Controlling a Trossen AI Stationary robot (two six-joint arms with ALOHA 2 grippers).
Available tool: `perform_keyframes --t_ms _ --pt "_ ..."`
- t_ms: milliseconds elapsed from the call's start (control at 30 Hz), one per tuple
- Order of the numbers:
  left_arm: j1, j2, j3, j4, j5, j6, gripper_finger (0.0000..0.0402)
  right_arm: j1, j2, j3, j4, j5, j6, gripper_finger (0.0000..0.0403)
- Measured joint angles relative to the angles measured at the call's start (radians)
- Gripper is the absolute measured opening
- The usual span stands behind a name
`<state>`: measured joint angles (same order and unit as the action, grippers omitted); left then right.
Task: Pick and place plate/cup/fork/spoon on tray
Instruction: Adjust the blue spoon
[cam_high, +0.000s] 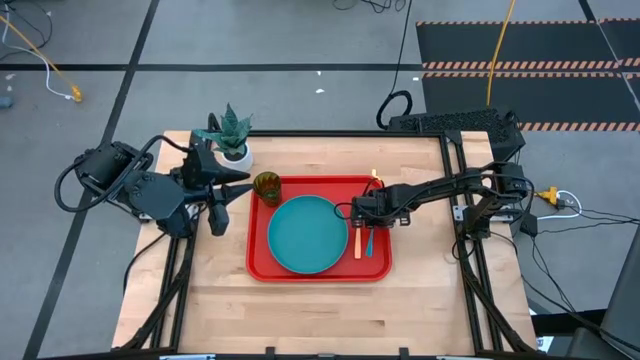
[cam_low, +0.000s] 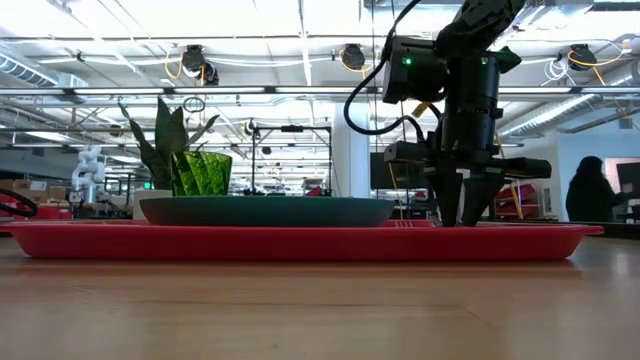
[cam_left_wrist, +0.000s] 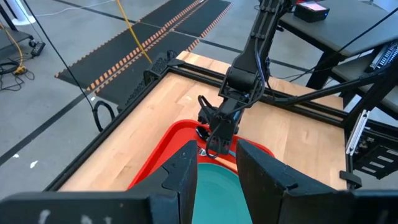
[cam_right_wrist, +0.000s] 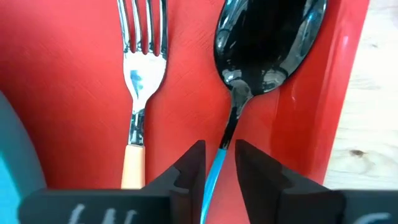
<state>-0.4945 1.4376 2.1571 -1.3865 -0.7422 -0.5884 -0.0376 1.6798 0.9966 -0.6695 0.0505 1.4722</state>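
The red tray (cam_high: 258, 262) holds the teal plate (cam_high: 305, 235) and, at its far left corner, the olive-green cup (cam_high: 267, 186). The fork (cam_right_wrist: 138, 81) and the spoon (cam_right_wrist: 267, 43) lie flat side by side on the tray floor to the right of the plate. My right gripper (cam_right_wrist: 219, 155) points down over them. It is open a little, with one finger on each side of the spoon's blue handle (cam_right_wrist: 216, 174) and a thin gap on both sides. My left gripper (cam_left_wrist: 216, 162) hangs open and holds nothing, left of the tray near the cup.
A white pot with a green plant (cam_high: 232, 135) stands at the table's far left, just behind the cup. Bare wooden table (cam_high: 320, 310) lies along the near side of the tray. A person (cam_low: 590, 190) stands far off in the room behind.
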Motion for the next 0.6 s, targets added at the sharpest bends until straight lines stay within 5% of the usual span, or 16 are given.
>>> perform_keyframes --t_ms 600 --pt "0.0 0.0 0.0 0.0 0.0 -0.02 0.0113 0.0 0.0 0.0 0.014 -0.023 0.0 0.0021"
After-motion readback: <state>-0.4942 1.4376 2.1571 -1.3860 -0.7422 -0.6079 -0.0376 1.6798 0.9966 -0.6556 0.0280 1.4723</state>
